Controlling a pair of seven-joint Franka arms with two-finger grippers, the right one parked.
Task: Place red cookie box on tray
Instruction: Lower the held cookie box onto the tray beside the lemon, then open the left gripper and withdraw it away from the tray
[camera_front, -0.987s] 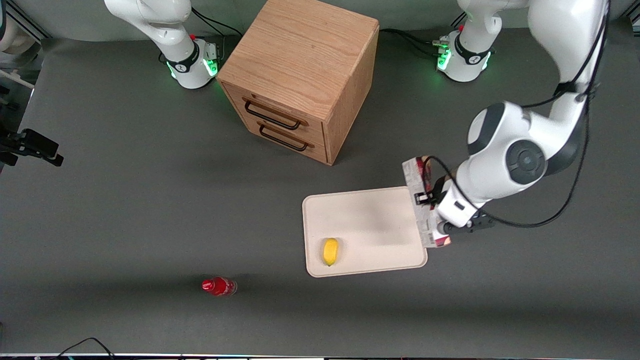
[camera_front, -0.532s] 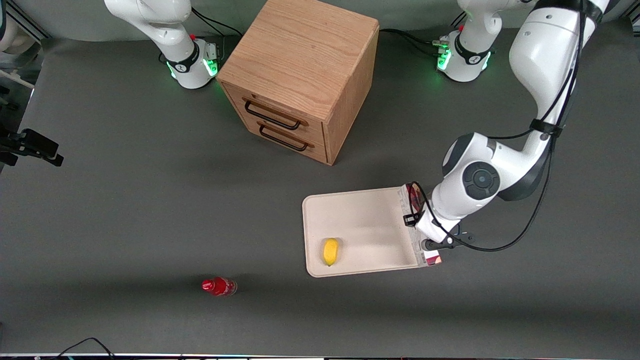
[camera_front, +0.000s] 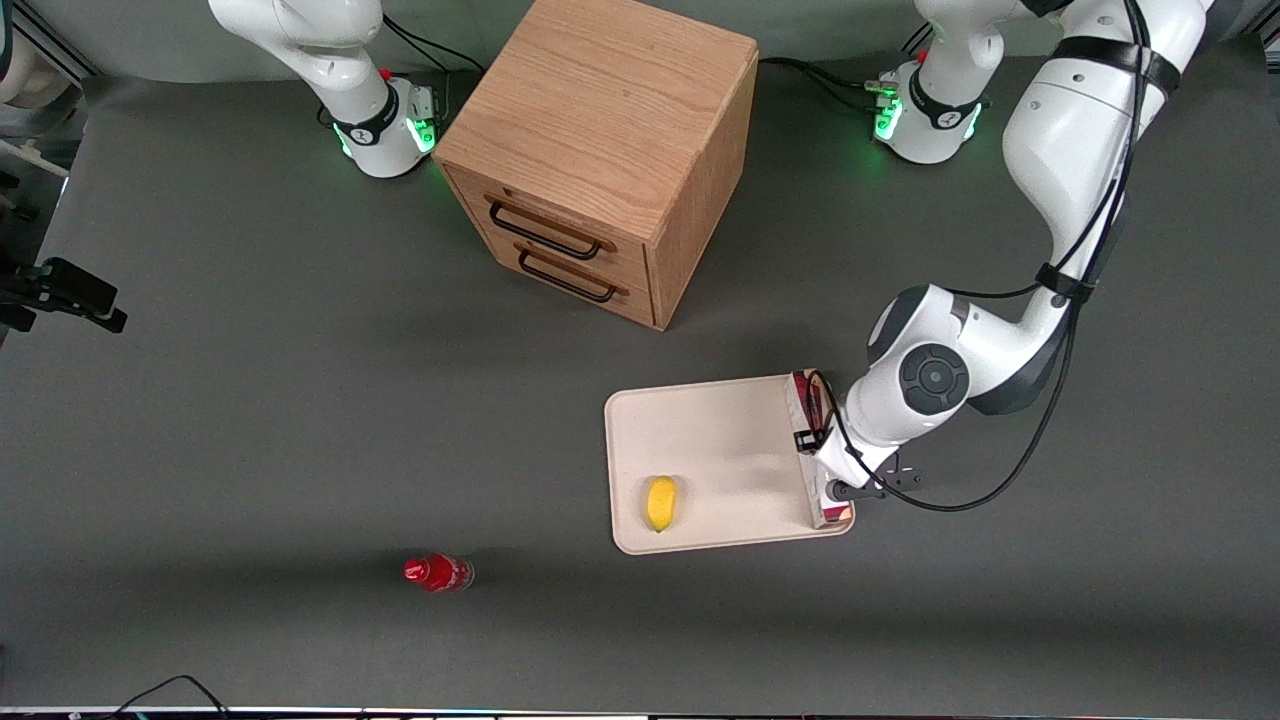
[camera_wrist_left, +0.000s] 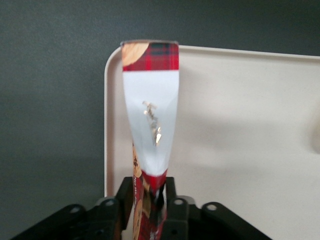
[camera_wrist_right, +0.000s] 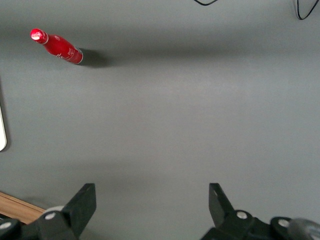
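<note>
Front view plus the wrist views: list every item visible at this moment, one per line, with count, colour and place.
red cookie box: 1, dark red with a white patch, standing on edge on the tray at the working arm's end
tray: 1, beige, on the table, nearer the front camera than the cabinet
lemon: 1, yellow, on the tray, near its corner nearest the bottle
red bottle: 1, red, standing on the table, nearer the front camera than the tray, toward the parked arm's end
wooden drawer cabinet: 1, light wood with two dark handles, between the arm bases
table: 1, dark grey
gripper: 1, black, above the tray's edge, letting go of the box
</note>
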